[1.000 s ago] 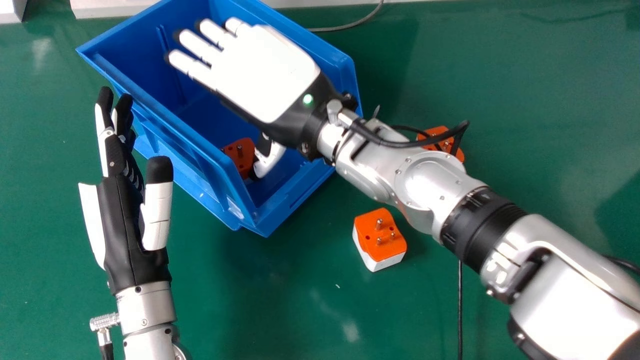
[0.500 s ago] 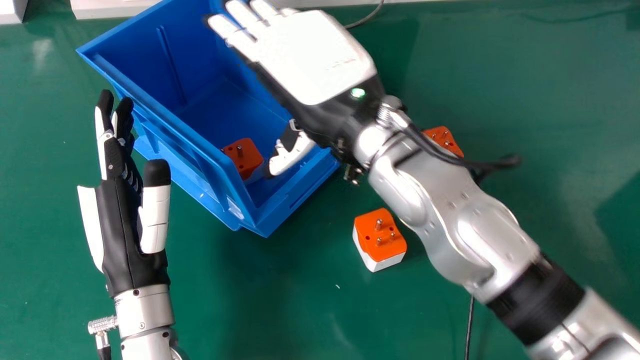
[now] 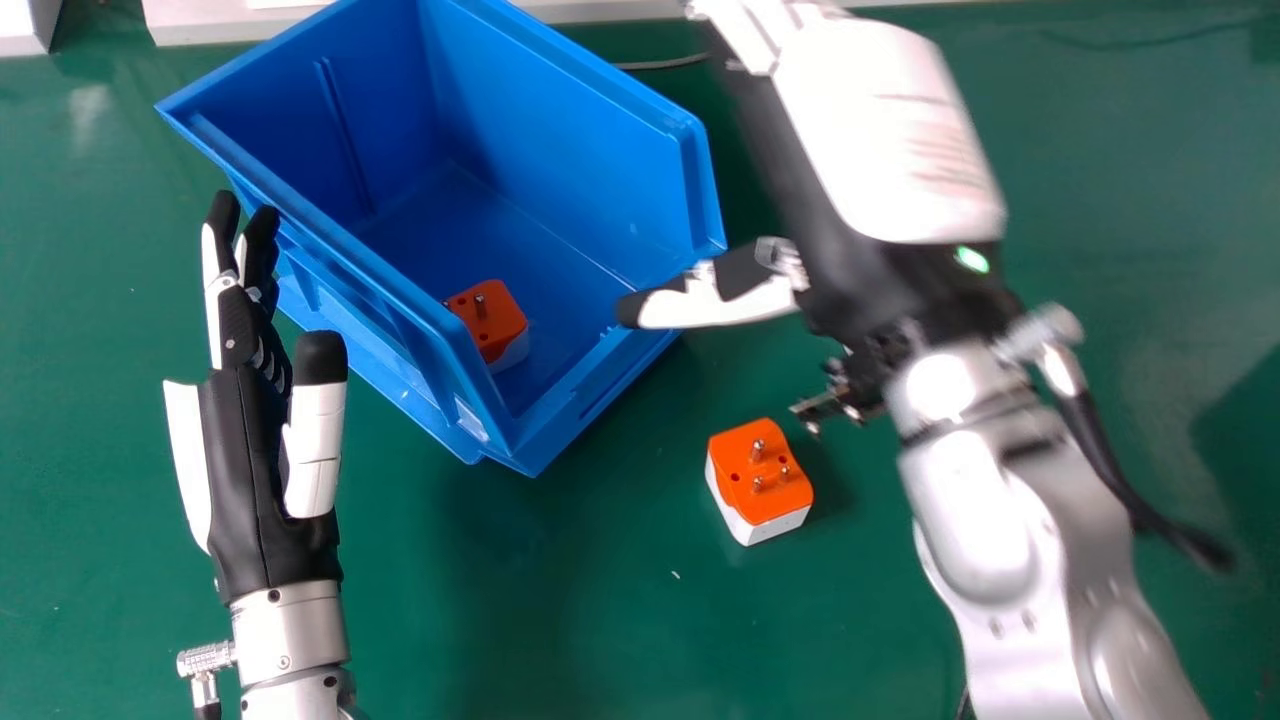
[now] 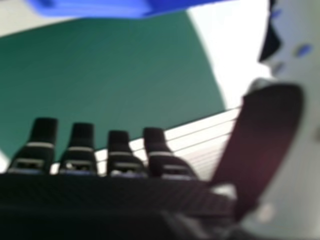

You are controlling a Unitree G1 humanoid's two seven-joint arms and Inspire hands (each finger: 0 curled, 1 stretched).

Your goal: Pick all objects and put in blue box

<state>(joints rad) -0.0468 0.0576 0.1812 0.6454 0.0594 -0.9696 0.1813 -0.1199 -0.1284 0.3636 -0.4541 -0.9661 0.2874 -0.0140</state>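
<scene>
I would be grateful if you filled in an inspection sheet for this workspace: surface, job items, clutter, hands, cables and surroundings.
Surface: green tabletop, with faint glare patches.
Job items: blue box, holding one orange-and-white plug adapter; a second adapter sits on the tabletop, pins up.
Clutter: nothing seen beyond a small pale speck.
Hands: left hand open beside the box, empty; right hand open on the box's right, empty.
Cables: thin cable behind the box; black cable at the right wrist.
Surroundings: white panels along the far side.
</scene>
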